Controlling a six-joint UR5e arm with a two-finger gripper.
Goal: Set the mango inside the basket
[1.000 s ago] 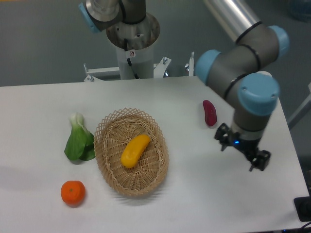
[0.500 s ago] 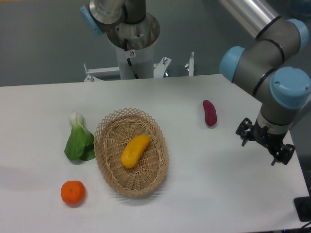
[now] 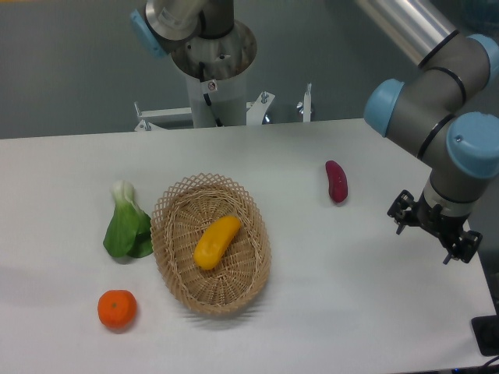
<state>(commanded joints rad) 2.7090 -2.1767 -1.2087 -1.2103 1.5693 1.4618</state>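
The yellow-orange mango [image 3: 216, 241] lies inside the oval wicker basket [image 3: 251, 274], near its middle, on the white table. My gripper [image 3: 433, 237] is far to the right, above the table's right edge, well away from the basket. Its fingers are spread apart and hold nothing.
A dark purple-red oblong vegetable [image 3: 337, 181] lies right of the basket, up and left of the gripper. A green bok choy [image 3: 126, 224] lies just left of the basket. A round orange tangerine [image 3: 117, 308] sits at the front left. The arm's base column [image 3: 211, 74] stands behind the table.
My gripper has moved to the right, from beside the purple vegetable out to the table's right edge. The mango and basket have not moved.
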